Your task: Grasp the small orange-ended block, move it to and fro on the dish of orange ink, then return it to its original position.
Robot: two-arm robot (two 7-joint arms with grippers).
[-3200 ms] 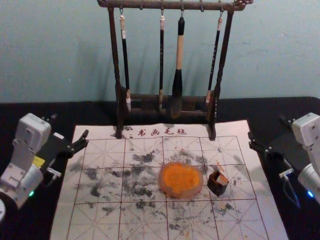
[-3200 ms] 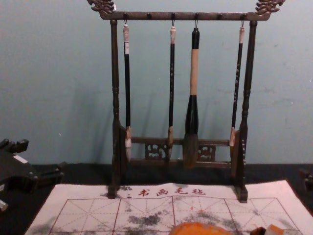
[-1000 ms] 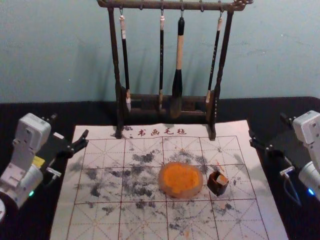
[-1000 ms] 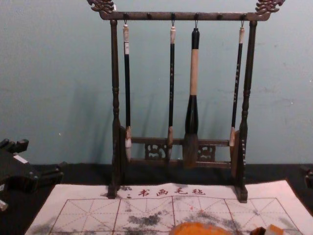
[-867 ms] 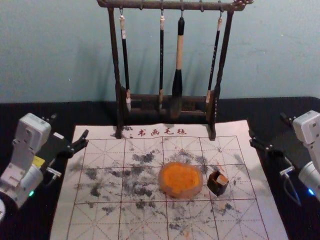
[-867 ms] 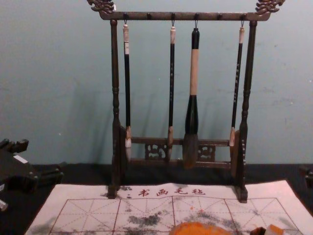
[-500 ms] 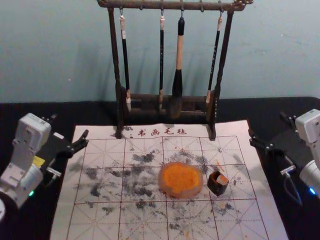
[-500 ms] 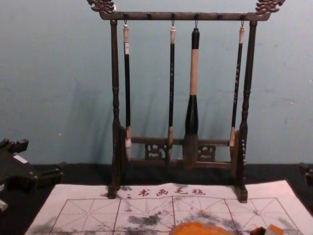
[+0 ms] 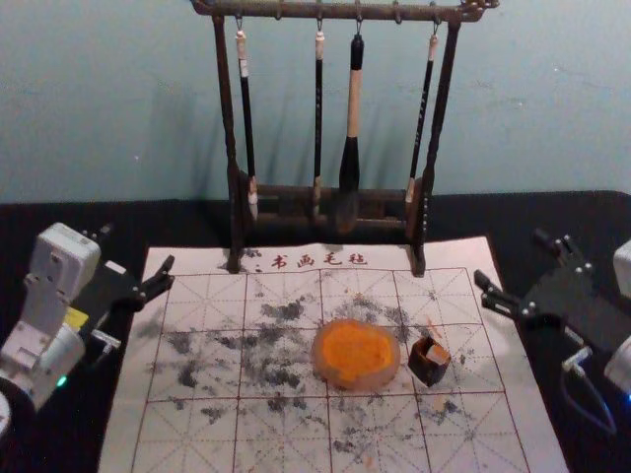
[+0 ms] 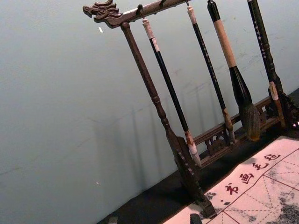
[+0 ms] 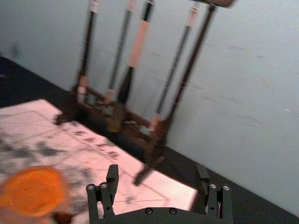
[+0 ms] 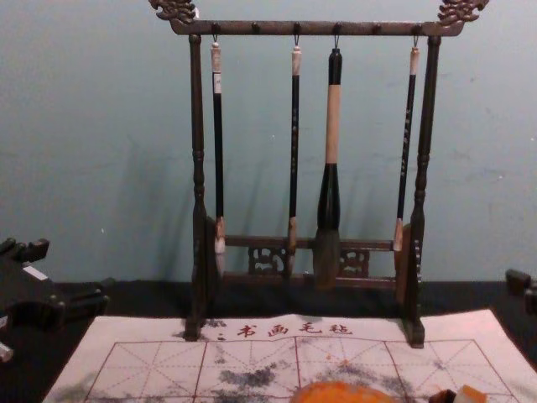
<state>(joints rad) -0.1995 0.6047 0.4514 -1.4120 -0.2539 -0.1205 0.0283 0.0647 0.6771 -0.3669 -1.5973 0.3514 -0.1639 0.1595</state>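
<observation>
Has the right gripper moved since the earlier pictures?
Yes. The right gripper moved to the robot's left: in the head view it reaches farther over the mat's right edge.

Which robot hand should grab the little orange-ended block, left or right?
Probably the right. The right gripper is open on the block's side of the orange dish. The left gripper is farther, beyond the dish.

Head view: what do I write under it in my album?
Orange ink dish and small block on a mat, in front of four hanging brushes.
</observation>
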